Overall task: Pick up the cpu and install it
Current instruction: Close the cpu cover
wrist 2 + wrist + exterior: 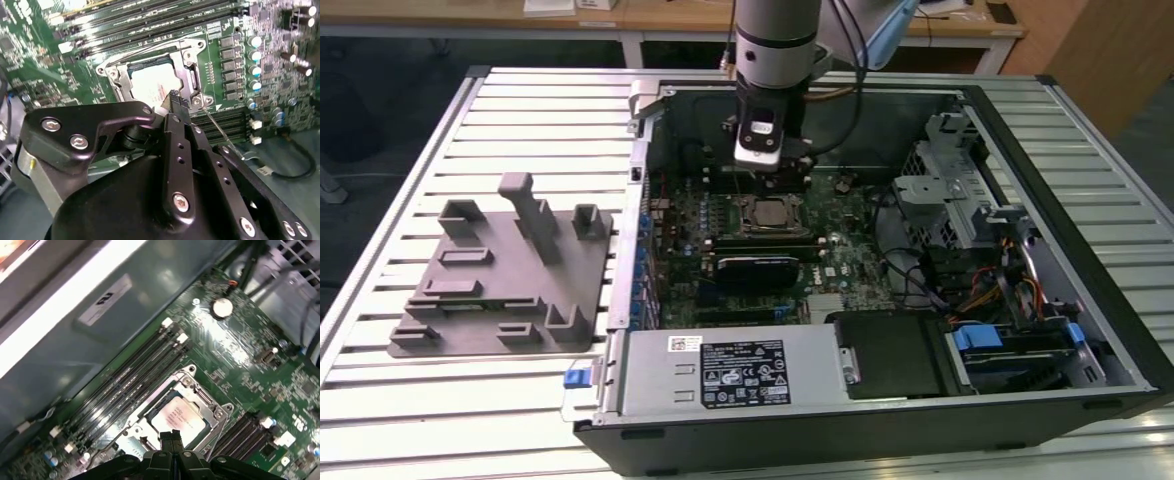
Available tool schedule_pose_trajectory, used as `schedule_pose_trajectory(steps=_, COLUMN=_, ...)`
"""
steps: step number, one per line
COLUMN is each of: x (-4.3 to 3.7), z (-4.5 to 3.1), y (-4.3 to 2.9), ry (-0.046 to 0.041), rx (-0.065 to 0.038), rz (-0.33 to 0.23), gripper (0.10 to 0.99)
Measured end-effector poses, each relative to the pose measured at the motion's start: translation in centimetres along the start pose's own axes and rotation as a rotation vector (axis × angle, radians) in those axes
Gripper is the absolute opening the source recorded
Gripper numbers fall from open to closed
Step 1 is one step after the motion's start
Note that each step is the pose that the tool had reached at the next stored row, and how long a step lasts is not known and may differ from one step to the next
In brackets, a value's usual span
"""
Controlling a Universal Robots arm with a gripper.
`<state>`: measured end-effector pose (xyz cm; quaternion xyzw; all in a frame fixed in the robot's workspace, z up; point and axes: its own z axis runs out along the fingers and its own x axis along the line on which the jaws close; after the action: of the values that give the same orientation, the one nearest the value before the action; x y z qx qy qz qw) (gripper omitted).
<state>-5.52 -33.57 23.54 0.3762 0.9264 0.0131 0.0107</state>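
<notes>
- The computer case (1107,330) lay open on the slatted tabletop (520,120). As far as could be judged it rested loose, so a sideways push from the arm (774,40) could have slid it and spoiled the alignment.
- The motherboard (854,270) was crowded with capacitors (256,56) and memory slots (135,380) close around the socket (767,213). A descent off line would probably have struck them.
- The tool (172,436) hovered just above the socket, its fingers (166,440) clenched together with nothing between them. Driven lower like that, the hard tips could have scratched or pressed whatever lay beneath.
- The socket frame (186,376) enclosed the chip, but whether it was latched could not be told. A thin metal lever (222,129) stood beside it, and the tips might have snagged it.
- The cpu (177,419) lay flat inside the socket, silvery top up, just beyond the fingertips. If it was not squarely seated, any pressure risked bending the hidden contacts below.
</notes>
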Motion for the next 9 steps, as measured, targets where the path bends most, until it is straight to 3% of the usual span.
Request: schedule_pose_trajectory(steps=9, x=0.00, z=0.01, y=0.00, ry=0.0053, rx=-0.002, rz=-0.163, gripper=0.106)
